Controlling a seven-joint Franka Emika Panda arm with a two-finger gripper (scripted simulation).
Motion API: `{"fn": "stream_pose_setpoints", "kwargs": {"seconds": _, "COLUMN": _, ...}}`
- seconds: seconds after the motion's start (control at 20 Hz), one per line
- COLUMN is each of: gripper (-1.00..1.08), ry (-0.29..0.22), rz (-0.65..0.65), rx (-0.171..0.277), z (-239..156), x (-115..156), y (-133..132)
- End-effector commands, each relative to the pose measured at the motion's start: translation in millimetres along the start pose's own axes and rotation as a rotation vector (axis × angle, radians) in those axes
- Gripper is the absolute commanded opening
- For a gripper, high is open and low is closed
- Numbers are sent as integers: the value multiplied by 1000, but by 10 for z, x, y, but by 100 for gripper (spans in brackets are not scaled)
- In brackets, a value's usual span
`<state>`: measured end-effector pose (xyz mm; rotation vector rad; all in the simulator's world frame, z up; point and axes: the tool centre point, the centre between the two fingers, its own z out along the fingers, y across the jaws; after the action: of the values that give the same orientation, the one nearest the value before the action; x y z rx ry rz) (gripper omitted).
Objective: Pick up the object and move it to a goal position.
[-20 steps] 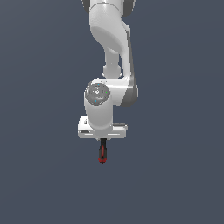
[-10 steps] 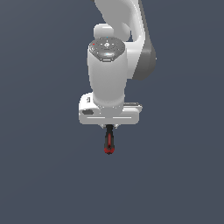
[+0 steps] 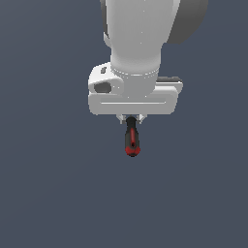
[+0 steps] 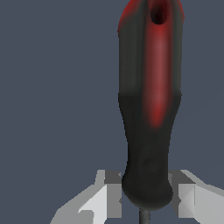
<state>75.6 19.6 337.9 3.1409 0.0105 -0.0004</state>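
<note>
Loomed much larger than a second before, arm [image 3: 140, 34] filling upper centre of exterior view. Gripper [image 3: 131, 118] clamped on screwdriver [image 3: 131, 140], just below centre of frame, handle hanging down, red end lowest, against plain grey backdrop. Seen from wrist: fingers [image 4: 107, 197] pressed on either side of black handle base [image 4: 146, 183], thin shaft barely showing at lower edge.

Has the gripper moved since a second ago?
Yes. The gripper, shut on the screwdriver, fills more of the exterior view; no fixed landmark shows, so direction is unclear.
</note>
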Motion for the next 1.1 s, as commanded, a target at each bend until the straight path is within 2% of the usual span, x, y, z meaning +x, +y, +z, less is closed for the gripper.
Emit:
{"fn": "stream_pose_setpoints", "kwargs": {"seconds": 0.0, "gripper": -100, "ry": 0, "rz": 0, "rx": 0, "z": -255, "x": 8, "y": -65}}
{"fn": "stream_pose_setpoints", "kwargs": {"seconds": 0.45, "gripper": -100, "ry": 0, "rz": 0, "rx": 1, "z": -865, "x": 54, "y": -222}}
{"fn": "stream_pose_setpoints", "kwargs": {"seconds": 1.05, "gripper": -100, "ry": 0, "rz": 0, "rx": 1, "z": -1139, "x": 91, "y": -294}}
